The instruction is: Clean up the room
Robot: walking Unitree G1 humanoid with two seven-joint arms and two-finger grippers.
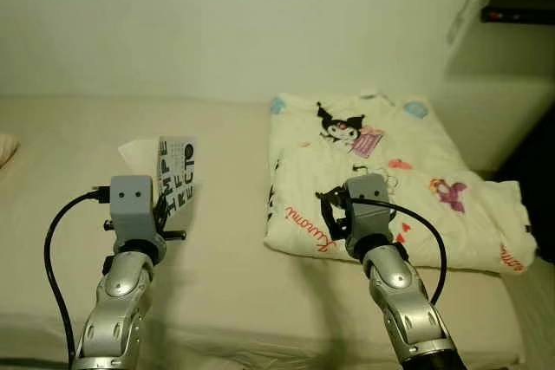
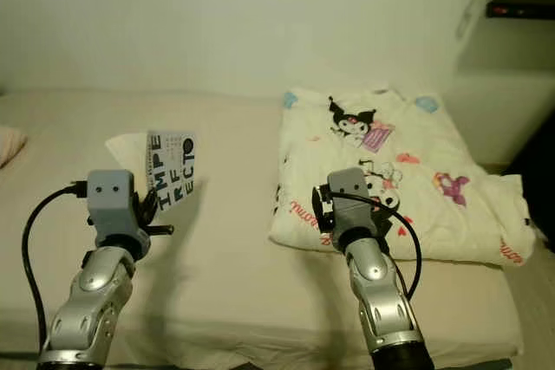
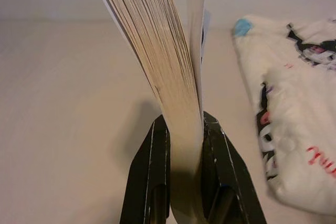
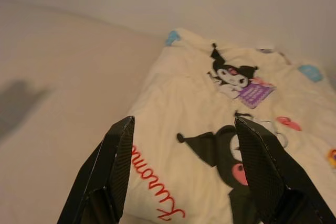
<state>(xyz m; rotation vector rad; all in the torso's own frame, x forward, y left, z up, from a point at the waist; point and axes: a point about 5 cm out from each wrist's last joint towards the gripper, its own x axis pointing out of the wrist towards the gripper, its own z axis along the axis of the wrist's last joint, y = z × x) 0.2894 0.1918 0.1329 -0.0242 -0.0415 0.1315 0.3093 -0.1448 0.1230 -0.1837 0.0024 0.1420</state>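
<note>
Above the bed [image 1: 217, 249], your left gripper [image 3: 184, 182] pinches a book [image 3: 168, 77] between its fingers; your right gripper [image 4: 181, 171] hangs spread wide over the blanket [image 1: 390, 188].

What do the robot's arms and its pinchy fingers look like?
Both arms are shiny silver metal with rounded jointed segments. Each wrist carries a boxy grey camera block, and a black cable loops from each block down along the arm. The left gripper and the right gripper each have two long black fingers that are flat and taper toward the tips, with a faint woven sheen.
</note>
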